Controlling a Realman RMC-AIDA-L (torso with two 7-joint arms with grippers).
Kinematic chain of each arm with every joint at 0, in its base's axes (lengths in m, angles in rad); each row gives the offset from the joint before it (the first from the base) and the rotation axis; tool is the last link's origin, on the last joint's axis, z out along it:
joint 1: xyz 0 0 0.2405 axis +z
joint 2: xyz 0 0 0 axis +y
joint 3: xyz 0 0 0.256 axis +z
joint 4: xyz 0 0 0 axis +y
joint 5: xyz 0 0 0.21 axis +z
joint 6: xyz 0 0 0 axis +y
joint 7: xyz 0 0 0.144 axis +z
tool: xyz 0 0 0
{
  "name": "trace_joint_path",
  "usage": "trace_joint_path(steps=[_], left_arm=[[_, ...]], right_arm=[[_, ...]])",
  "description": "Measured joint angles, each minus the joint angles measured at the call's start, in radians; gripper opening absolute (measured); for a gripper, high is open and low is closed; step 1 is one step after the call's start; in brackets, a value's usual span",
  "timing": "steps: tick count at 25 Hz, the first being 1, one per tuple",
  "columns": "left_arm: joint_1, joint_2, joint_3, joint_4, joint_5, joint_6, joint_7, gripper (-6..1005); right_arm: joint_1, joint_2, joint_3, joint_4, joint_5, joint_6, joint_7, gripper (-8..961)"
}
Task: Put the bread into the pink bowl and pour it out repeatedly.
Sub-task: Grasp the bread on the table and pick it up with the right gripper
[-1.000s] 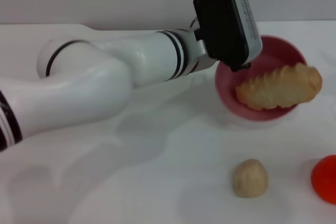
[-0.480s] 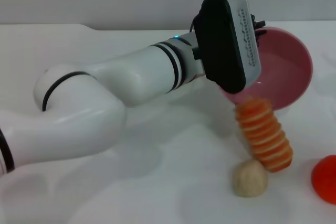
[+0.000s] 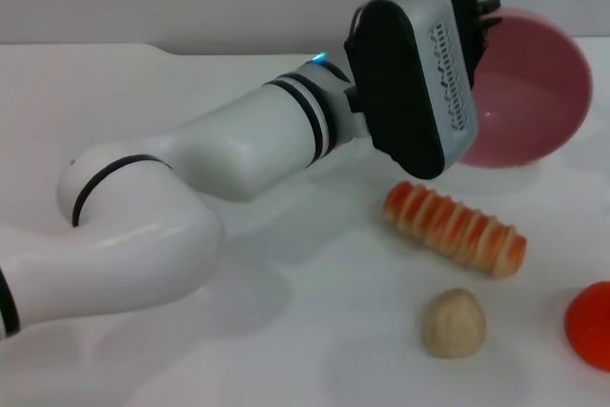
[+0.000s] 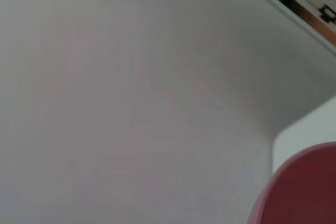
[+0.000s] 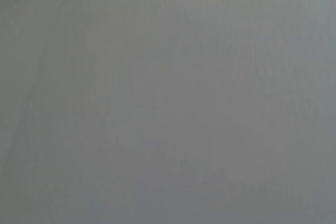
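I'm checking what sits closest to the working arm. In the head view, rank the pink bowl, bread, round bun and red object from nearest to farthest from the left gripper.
From the left gripper:
1. Pink bowl, held tipped at the gripper.
2. Bread, on the table below.
3. Round bun, nearer the robot.
4. Red object, at the right edge.

Left tool fingers behind its housing

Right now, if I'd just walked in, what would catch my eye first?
Probably the big white left arm reaching across the table, its pincer holding the pink bowl tipped on its side in the air. Just below, the striped bread lies on the table, with a small tan bun beside it.
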Motion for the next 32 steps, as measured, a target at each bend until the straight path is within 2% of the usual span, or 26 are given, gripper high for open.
trace_joint_path(steps=[9, 16, 21, 25, 30, 32], left_arm=[[-0.016, 0.002, -0.023, -0.01, -0.008, -0.07, -0.107, 48], [-0.024, 0.011, -0.154, -0.008, -0.008, 0.0, -0.296, 46], [-0.052, 0.013, -0.326, -0.01, -0.009, 0.144, -0.392, 46], [-0.087, 0.015, -0.492, -0.011, -0.025, 0.327, -0.428, 47], [-0.137, 0.021, -0.727, -0.016, -0.137, 0.629, -0.364, 49], [-0.157, 0.022, -0.848, -0.018, -0.188, 0.779, -0.299, 50]], right_arm=[[0.033, 0.0, -0.001, 0.052, 0.0, 0.008, 0.0, 516], [0.063, 0.0, 0.028, 0.112, 0.002, 0.01, 0.002, 516], [0.069, 0.001, 0.035, 0.139, 0.036, 0.01, -0.002, 515], [0.077, 0.0, 0.055, 0.173, 0.05, 0.014, -0.003, 515], [0.08, 0.001, 0.085, 0.198, 0.101, 0.071, -0.003, 515], [0.078, 0.001, 0.104, 0.202, 0.131, 0.133, 0.005, 515]])
